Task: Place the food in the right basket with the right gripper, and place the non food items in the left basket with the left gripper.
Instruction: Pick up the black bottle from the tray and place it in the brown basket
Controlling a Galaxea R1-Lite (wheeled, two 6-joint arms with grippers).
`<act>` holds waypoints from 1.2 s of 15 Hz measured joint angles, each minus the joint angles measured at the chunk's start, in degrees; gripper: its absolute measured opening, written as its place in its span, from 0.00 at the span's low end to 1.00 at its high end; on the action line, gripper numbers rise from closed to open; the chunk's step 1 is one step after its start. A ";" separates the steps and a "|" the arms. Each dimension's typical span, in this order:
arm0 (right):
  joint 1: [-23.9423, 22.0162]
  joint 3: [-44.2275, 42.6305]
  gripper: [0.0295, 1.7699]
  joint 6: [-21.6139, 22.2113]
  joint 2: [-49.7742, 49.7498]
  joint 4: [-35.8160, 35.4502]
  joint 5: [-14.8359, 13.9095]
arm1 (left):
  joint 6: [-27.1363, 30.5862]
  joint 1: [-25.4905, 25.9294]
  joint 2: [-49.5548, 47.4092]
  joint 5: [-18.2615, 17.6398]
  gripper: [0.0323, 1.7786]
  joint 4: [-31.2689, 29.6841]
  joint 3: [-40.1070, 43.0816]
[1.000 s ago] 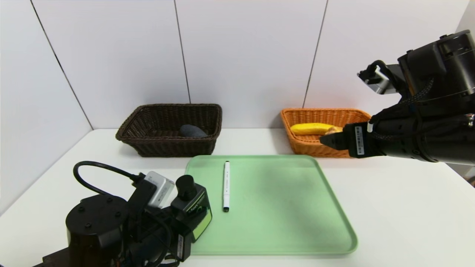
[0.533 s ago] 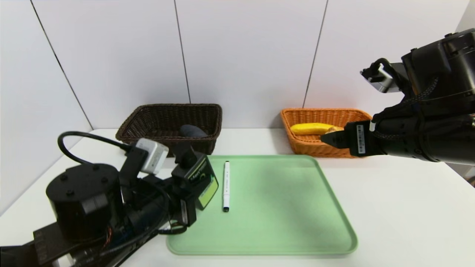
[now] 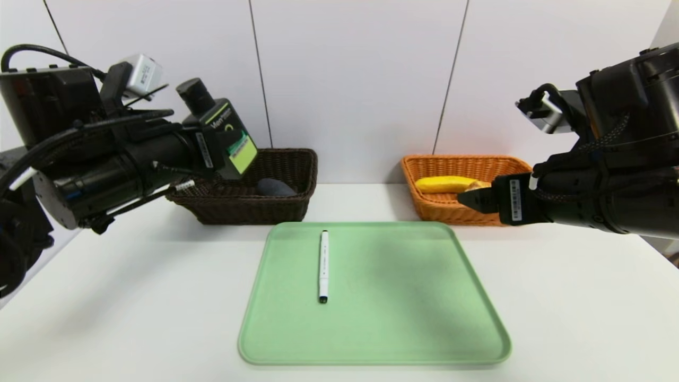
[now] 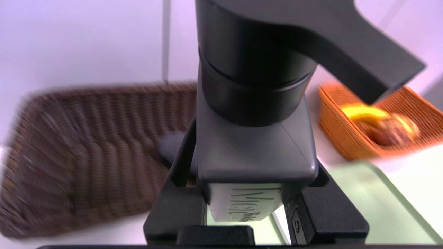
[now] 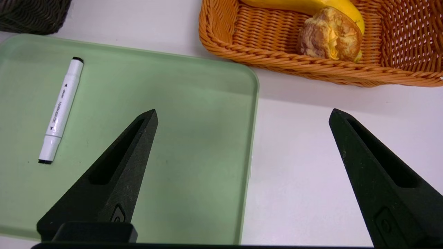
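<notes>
Bottle (image 3: 229, 139) clamped in left gripper (image 3: 217, 146), now lifted off tray (image 3: 403, 297) to tray's eleven o'clock, near dark basket (image 3: 249, 210); release likely next. Right gripper (image 5: 243, 116) parked at two o'clock, fingers wide. Marker (image 3: 324, 265) remains.

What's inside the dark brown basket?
What looks like a dark-grey computer mouse lies in the dark brown basket. The bottle and left gripper hide part of the inside.
</notes>
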 joint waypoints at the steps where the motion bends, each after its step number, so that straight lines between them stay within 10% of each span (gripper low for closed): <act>1: 0.04 0.00 0.96 -0.06 0.11 -0.61 0.02 | 0.56 2.17 1.93 -0.46 0.33 0.29 -2.95; 18: -0.13 -0.09 0.97 0.21 1.51 -2.71 0.35 | 4.17 11.43 27.73 -2.32 0.33 3.61 -21.94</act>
